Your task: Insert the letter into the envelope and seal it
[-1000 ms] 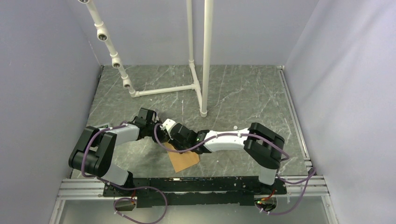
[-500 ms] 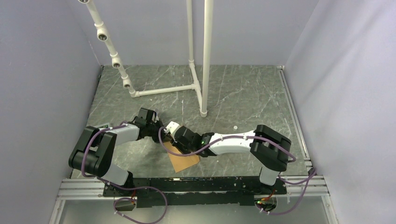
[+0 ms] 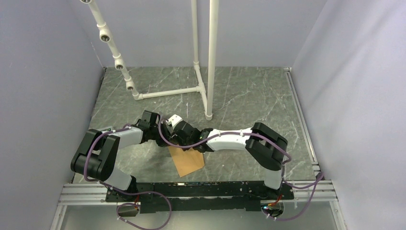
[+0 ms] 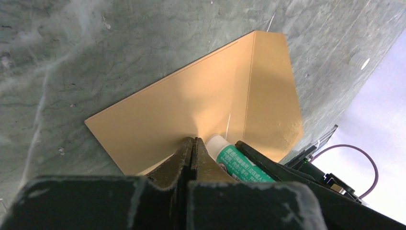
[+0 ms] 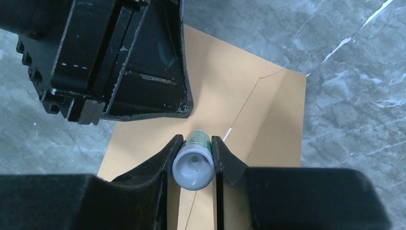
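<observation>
Right end effector [image 5: 194,143], clamped on a glue stick [image 5: 193,165], has swung back toward the far side, its tip over the envelope [image 5: 230,110] near the flap crease, so gluing seems underway. Left end effector [image 4: 192,143], closed, presses the envelope onto the counter [image 3: 249,96]. It lies flat, orange-brown, flap unfolded; no letter shows.

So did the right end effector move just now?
Yes. The right end effector has shifted away from the near rail, toward the foot of the white pipe.
</observation>
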